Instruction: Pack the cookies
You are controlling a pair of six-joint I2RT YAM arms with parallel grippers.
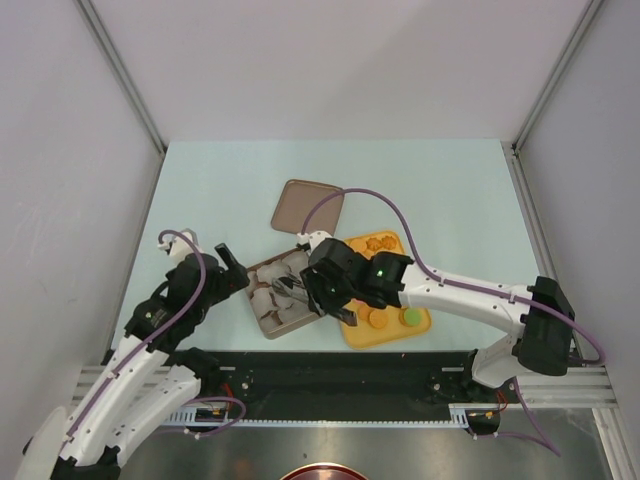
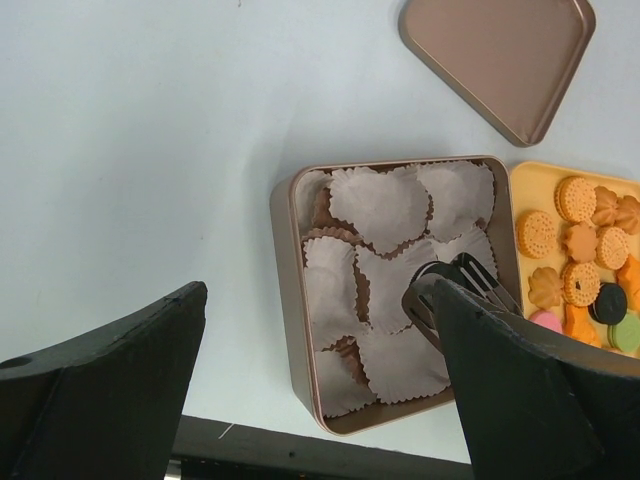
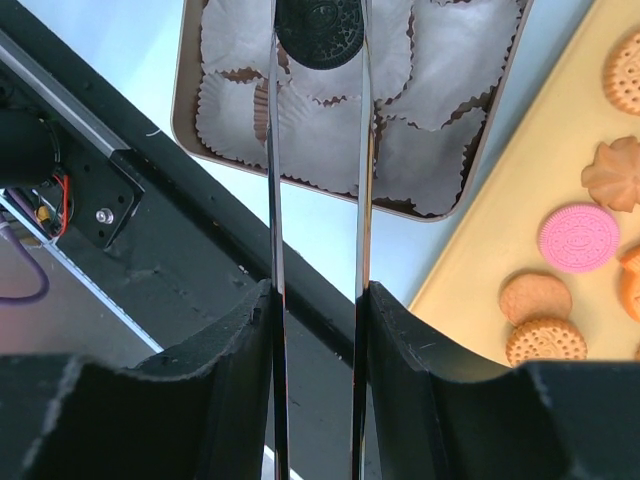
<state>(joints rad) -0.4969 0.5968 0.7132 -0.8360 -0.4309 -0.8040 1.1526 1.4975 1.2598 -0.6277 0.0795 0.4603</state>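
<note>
My right gripper (image 3: 318, 300) is shut on a pair of metal tongs (image 3: 277, 180). The tongs pinch a black cookie (image 3: 320, 30) over the brown tin (image 3: 185, 80), which is lined with white paper cups (image 3: 430, 160). More cookies (image 2: 575, 200), orange-tan, pink and green, lie on the yellow tray (image 3: 480, 250) to the right of the tin. In the top view the right gripper (image 1: 335, 290) hangs over the tin's (image 1: 262, 325) right side. My left gripper (image 1: 235, 268) stands open and holds nothing, just left of the tin (image 2: 290, 300), with the tongs' tips (image 2: 455, 280) beside its right finger.
The tin's brown lid (image 1: 307, 206) lies upside down on the pale table behind the tin. The black base rail (image 1: 330, 370) runs along the table's near edge, close to the tin and tray. White walls enclose the table on three sides.
</note>
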